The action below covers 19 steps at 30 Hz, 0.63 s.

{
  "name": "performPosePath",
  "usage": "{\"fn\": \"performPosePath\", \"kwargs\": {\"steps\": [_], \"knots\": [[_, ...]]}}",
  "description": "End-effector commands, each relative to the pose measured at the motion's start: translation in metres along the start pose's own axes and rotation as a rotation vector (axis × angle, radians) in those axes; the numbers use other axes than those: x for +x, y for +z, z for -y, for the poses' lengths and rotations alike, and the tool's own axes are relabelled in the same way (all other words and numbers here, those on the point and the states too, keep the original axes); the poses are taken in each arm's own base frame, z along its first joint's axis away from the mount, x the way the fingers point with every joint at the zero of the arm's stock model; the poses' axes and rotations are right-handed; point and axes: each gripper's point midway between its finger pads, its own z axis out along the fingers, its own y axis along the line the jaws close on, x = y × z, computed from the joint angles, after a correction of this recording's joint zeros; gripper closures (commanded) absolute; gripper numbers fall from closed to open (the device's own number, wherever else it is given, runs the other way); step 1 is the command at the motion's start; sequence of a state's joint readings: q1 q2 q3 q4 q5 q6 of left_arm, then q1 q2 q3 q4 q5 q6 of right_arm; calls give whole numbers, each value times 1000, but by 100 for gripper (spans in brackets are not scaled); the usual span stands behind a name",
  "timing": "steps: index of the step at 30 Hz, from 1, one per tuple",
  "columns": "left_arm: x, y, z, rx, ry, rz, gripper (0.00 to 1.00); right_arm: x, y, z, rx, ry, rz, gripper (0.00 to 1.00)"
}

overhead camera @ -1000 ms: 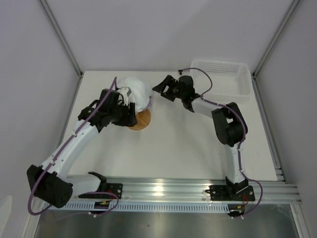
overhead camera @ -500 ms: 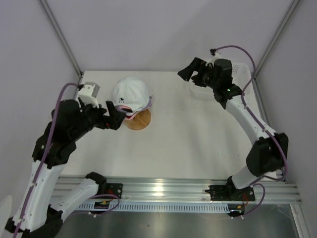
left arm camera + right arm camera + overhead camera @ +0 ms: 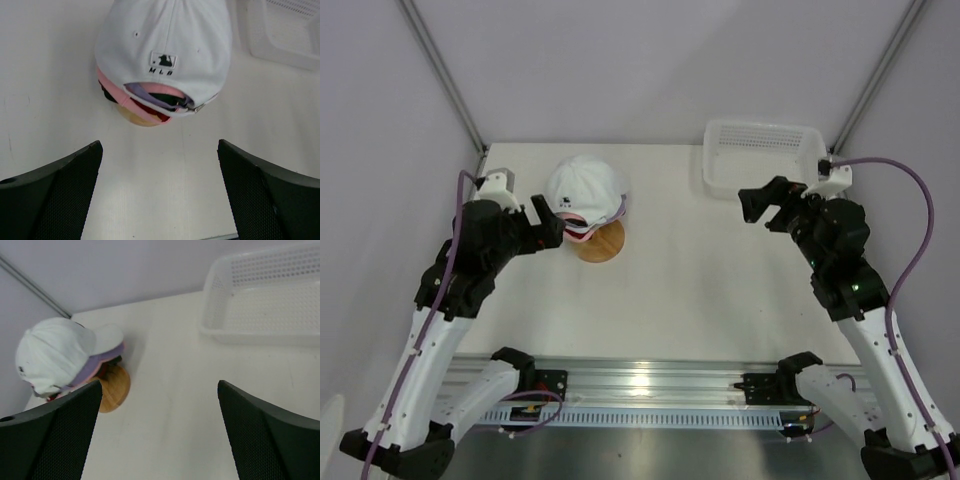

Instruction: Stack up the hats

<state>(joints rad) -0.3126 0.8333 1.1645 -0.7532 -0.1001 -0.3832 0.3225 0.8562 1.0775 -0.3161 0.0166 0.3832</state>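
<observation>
Jaws apart on left gripper (image 3: pixel 549 226), empty, just beside hats (image 3: pixel 584 188), upper left of frame. Right gripper (image 3: pixel 767 200) likewise spread, empty, right of centre. Caps piled on wooden stand (image 3: pixel 607 245), white uppermost. Stacking looks finished; next, back both arms clear without brushing the pile.

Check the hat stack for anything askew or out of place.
Nothing much stands out. The white hat tops the stack on the stand, with the pink hat and lavender hat peeking out unevenly below.
</observation>
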Motion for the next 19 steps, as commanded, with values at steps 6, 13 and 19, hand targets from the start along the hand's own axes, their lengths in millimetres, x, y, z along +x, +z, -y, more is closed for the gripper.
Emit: {"fn": "performPosePath", "kwargs": {"steps": [6,13,19], "knots": [[35,-32,-37,-51,103,86,0,72,-34,50,128,-21,-84,1],[62,-31,-29,66,93,118,1,61,-46,56,145,28,33,1],[58,-39,-23,109,94,160,0,59,-47,58,160,3,25,0]]}}
